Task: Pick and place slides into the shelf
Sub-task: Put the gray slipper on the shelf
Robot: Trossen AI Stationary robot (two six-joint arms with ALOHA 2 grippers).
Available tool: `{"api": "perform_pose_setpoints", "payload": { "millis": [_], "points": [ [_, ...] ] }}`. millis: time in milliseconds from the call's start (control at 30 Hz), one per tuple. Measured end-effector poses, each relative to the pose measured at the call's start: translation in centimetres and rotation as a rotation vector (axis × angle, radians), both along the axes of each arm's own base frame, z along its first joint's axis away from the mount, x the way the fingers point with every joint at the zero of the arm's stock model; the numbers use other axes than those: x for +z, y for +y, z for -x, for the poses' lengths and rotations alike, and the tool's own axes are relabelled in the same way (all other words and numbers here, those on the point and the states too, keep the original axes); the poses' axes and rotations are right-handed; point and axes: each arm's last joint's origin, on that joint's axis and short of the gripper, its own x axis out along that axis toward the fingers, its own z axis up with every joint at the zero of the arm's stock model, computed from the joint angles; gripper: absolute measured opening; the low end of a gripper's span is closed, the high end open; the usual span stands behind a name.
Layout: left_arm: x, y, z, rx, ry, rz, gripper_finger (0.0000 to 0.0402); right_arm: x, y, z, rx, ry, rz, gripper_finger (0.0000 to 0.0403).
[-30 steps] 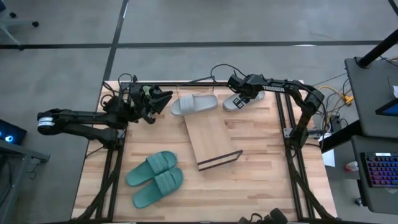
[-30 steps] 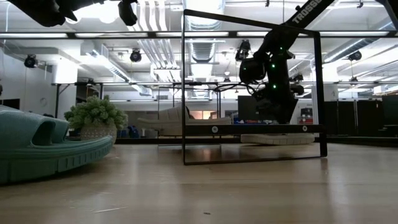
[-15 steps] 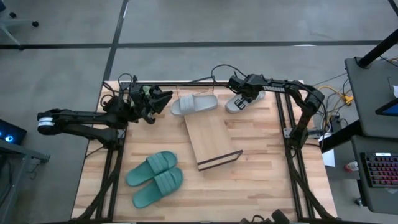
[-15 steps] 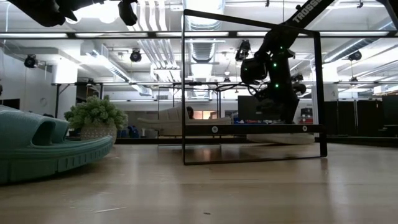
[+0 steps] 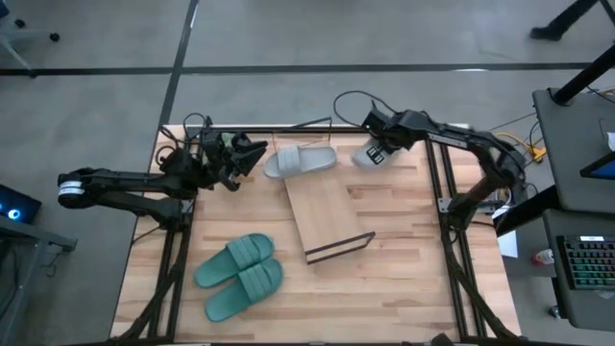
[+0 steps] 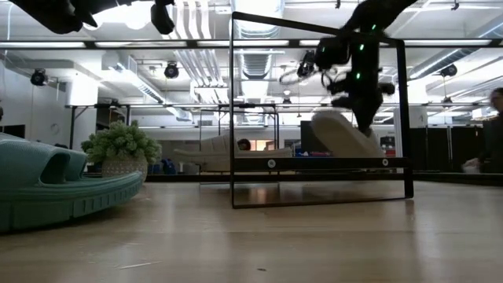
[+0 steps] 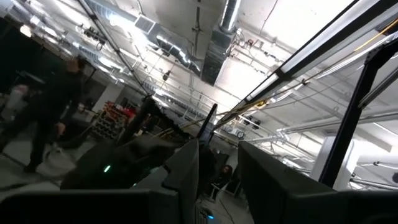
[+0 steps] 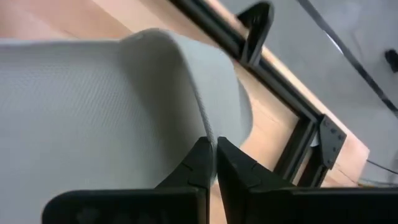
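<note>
One light grey slide (image 5: 300, 160) lies sole-down on the shelf's far end. The second grey slide (image 5: 369, 154) hangs tilted in the air at the far right, also in the low view (image 6: 342, 134), with my right gripper (image 5: 382, 144) shut on it. Two teal slides (image 5: 240, 274) lie side by side at the near left. The shelf (image 5: 327, 216), a light-wood board in a black wire frame (image 6: 314, 163), stands mid-table. My left gripper (image 5: 252, 154) hovers open at the far left, holding nothing. My right gripper pinches the edge of the grey slide's wide strap (image 8: 202, 121) between its two fingertips (image 8: 198, 163). It comes at the slide from above. The slide hangs tilted below the fingers, one end higher than the other, lifted clear of the table.
A small fuzzy green plant (image 6: 118, 145) stands at the far left near my left gripper. Black frame rails (image 5: 437, 192) run along the table's left and right sides. Bare wood (image 5: 404, 259) lies to the right of the shelf. A person (image 6: 495, 134) shows in the room beyond.
My right gripper has shut on the strap of the grey slide at the far right and risen with it, going slightly toward the right edge. The slide, flat on the table before, now hangs tilted and clear of it.
</note>
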Motion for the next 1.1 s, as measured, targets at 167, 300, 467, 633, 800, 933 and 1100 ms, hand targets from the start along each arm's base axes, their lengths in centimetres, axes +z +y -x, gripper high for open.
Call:
{"api": "perform_pose_setpoints", "payload": {
  "millis": [167,300,467,633,800,933,1100],
  "points": [
    [-0.3,0.0,-0.2,-0.004,0.034,0.01,0.0098,3.3,2.2,1.1,0.045,-0.108,0.071,0.0009],
    [-0.4,0.0,-0.2,-0.006,0.036,0.011,0.0098,5.5,4.0,2.0,0.097,-0.198,0.096,0.0009],
    [-0.4,0.0,-0.2,-0.028,0.029,0.045,0.0098,7.5,6.3,2.9,0.197,-0.296,0.103,0.0009],
    [-1.0,0.1,-0.6,-0.08,0.068,0.15,0.0098,9.0,8.7,3.1,0.335,-0.363,0.143,0.0009],
    [-1.8,0.2,-1.3,-0.168,0.107,0.302,0.0098,10.2,11.0,2.9,0.499,-0.422,0.182,0.0008],
    [-2.3,0.3,-1.7,-0.266,0.132,0.359,0.0098,11.4,12.5,2.9,0.625,-0.438,0.209,0.0008],
    [-2.6,0.4,-2.0,-0.311,0.136,0.427,0.0098,13.8,13.8,3.0,0.768,-0.478,0.275,0.0008]
  ]
}}
